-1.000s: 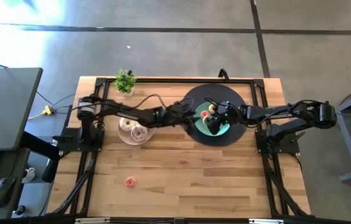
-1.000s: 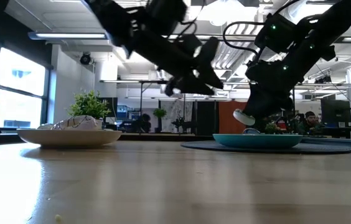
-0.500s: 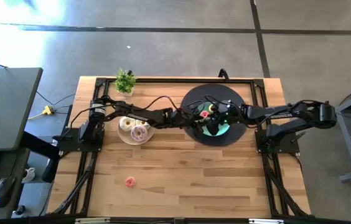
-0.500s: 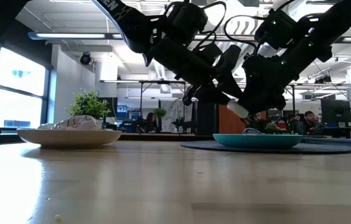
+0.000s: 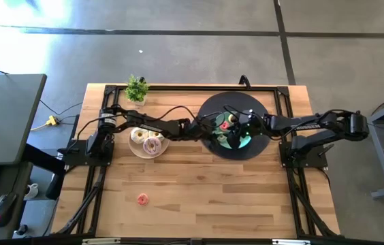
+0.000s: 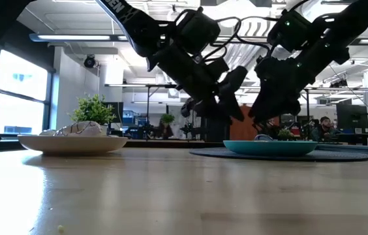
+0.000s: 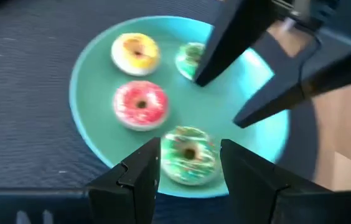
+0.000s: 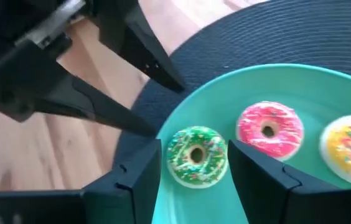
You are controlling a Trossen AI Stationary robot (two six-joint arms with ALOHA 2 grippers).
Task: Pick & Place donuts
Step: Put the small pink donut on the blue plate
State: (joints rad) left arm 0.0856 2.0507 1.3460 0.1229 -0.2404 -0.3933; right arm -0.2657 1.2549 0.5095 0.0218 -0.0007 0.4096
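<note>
A teal plate holds a yellow donut, a pink donut and two green ones. One green donut lies just ahead of my open left gripper, between its fingers and untouched. The other green donut is half hidden behind a finger of my open right gripper. Both grippers hover over the plate, facing each other. In the right wrist view a green donut shows between my right fingers. Another pink donut rests on the bare table.
The teal plate sits on a dark round mat. A beige plate with iced donuts lies under the left arm. A small potted plant stands at the far edge. The near half of the table holds only the lone pink donut.
My left gripper has come lower over the teal plate, ending close to my right gripper. My right gripper has risen a little above the plate.
</note>
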